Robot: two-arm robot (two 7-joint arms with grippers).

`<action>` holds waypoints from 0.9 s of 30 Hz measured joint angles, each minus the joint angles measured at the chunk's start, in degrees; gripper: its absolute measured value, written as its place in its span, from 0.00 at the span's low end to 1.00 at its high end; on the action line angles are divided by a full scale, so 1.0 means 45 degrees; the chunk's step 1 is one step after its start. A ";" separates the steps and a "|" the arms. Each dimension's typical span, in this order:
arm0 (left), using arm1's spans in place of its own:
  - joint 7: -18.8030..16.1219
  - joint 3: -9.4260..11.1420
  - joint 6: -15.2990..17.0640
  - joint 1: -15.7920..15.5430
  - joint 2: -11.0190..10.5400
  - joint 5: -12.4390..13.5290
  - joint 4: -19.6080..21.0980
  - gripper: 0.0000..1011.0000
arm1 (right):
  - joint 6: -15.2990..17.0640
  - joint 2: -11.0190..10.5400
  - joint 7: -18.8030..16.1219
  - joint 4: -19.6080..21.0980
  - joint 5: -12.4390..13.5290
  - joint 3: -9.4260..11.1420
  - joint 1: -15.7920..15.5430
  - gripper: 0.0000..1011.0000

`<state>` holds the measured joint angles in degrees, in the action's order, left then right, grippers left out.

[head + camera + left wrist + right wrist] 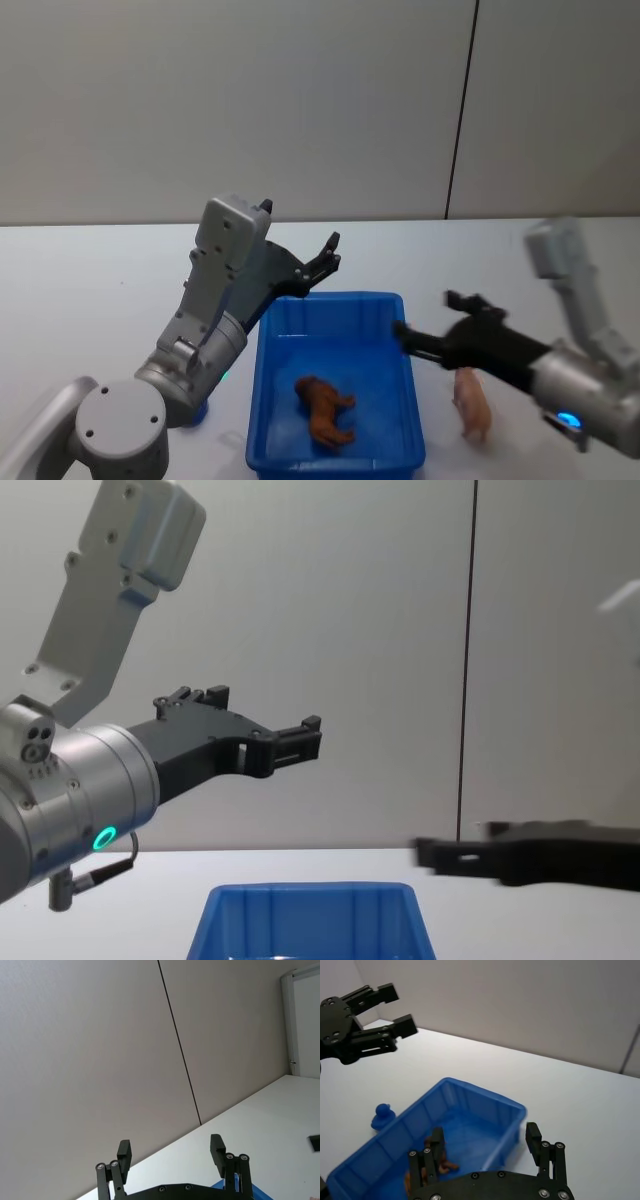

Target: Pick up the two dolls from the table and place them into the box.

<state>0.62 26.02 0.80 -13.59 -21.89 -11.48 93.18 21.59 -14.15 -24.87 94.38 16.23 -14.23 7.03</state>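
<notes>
The robot's right gripper hangs low over the right wall of the blue box. Its jaws are wide apart and empty, placed, it appears, to go for the pink doll. That doll lies on the tabletop just beside the same wall, toward the near edge. The brown doll already lies on the box floor close to the front wall, so half the task looks done. The left gripper is raised above the box's far left corner, also spread wide and carrying nothing, likely held high to keep clear of the other arm. A small blue object, possibly a toy duck, stands on the tabletop just outside the box's left wall.
</notes>
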 joint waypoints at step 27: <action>0.0000 0.0001 0.0000 0.0000 -0.0001 0.0000 0.0000 0.99 | 0.0393 -0.3328 0.0142 0.2490 0.2634 0.2123 -0.3446 0.99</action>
<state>0.62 26.03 0.79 -13.59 -21.90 -11.48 93.18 23.36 -29.12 -24.23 105.59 28.08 -4.67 -8.48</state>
